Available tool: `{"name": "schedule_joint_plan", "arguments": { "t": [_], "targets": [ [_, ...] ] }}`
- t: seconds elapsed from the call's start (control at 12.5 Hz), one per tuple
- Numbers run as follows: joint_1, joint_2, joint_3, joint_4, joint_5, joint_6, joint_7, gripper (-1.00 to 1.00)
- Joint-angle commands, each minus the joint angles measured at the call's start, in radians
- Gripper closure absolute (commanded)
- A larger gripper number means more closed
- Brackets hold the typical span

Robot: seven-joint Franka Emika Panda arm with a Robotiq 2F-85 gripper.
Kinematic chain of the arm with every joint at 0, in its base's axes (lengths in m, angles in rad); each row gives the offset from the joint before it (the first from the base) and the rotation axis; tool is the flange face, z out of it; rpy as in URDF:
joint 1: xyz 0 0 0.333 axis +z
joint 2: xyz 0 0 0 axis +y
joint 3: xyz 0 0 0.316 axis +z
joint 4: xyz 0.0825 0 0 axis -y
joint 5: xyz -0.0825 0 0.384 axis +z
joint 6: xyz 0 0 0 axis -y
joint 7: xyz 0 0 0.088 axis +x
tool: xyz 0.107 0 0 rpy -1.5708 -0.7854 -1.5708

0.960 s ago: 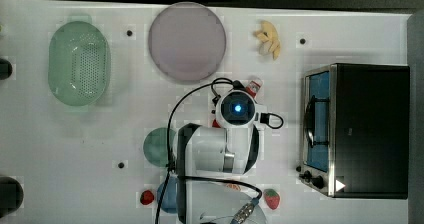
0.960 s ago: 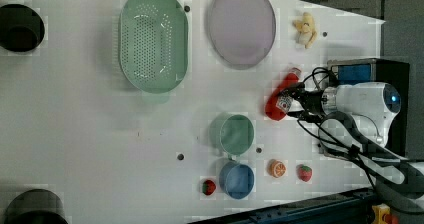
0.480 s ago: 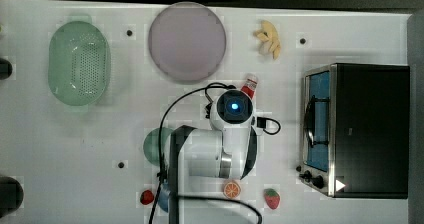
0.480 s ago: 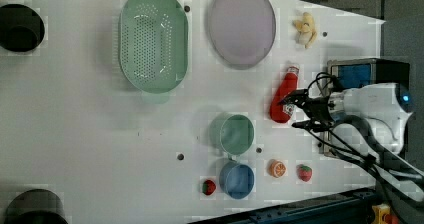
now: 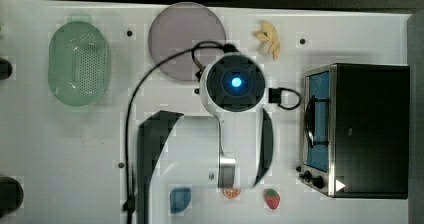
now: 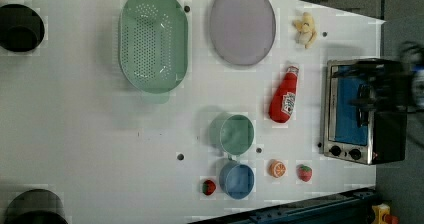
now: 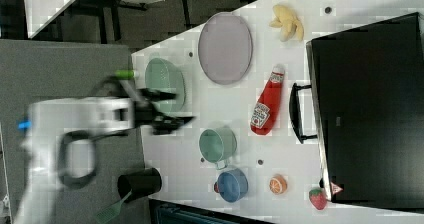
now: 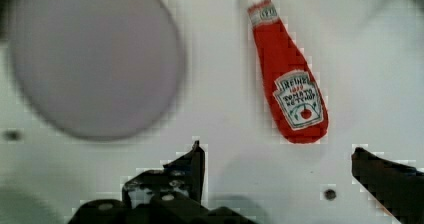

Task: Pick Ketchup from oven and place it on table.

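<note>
The only readable print is on the ketchup bottle (image 8: 287, 79), which lies on its side on the table, apart from and ahead of the gripper's spread fingers in the wrist view. Its white label (image 8: 299, 100) carries "HEINZ" in an arch at the top and "TOMATO KETCHUP" below it in red letters, with a small red tomato drawn underneath; a smaller line between them is too fine to read. The band at the bottle's neck has print too small to make out.
</note>
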State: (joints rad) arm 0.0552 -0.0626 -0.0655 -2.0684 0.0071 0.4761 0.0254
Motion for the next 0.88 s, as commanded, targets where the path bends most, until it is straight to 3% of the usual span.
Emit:
{"name": "schedule_joint_plan", "arguments": {
  "t": [0.08, 0.4, 0.88],
  "targets": [
    [-0.002, -0.062, -0.009, 0.130, 0.006, -0.130, 0.027, -1.00],
    [-0.001, -0.062, -0.007, 0.310, 0.006, -0.309, 0.026, -1.00],
    [-0.001, -0.053, -0.006, 0.318, 0.006, -0.341, 0.026, -1.00]
  ]
}}
